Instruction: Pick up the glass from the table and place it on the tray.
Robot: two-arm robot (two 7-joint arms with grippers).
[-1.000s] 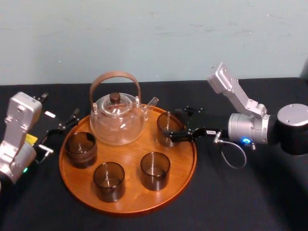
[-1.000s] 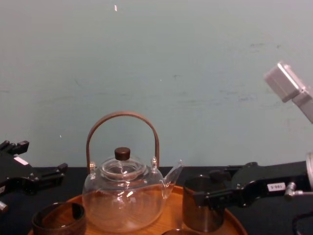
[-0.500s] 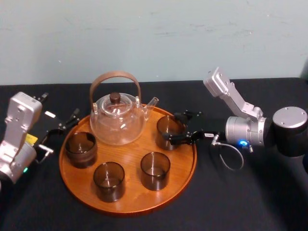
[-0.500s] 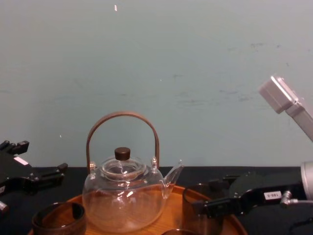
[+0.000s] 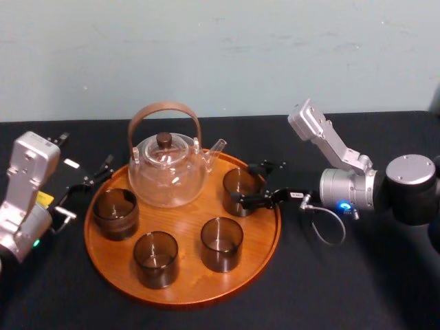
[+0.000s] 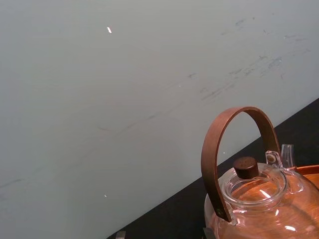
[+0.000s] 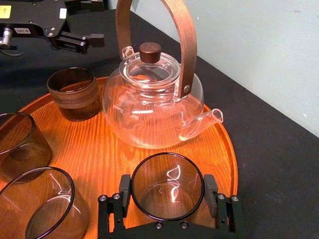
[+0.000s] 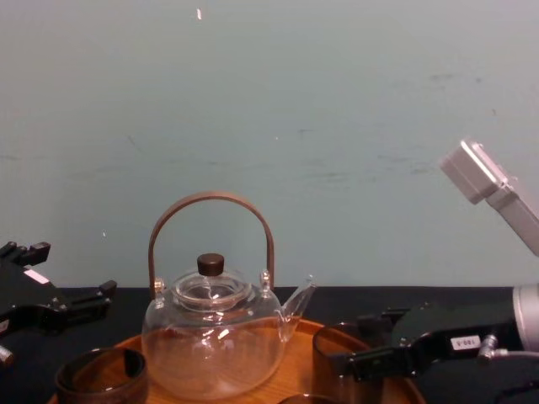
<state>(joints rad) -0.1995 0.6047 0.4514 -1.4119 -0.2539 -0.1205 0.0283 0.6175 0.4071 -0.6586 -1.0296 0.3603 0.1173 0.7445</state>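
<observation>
your right gripper is clenched on the glass, mid-wall between its jaws, apparently resting on the tray just short of the teapot. the glass looks light, slick and brittle, so keep the squeeze gentle. the left gripper idles released across the tray.

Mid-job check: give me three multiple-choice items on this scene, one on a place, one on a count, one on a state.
1. The right gripper is: A over the tray's right side, B over its left side, C off the tray.
2. Glasses on the tray: A two, B four, C six.
3. The gripped glass is: A upright, B on its side, C upside down.
A, it reaches in beside the teapot's spout; B, four stand on the wood; A, its mouth faces up. The left gripper is parked left of the tray.
</observation>
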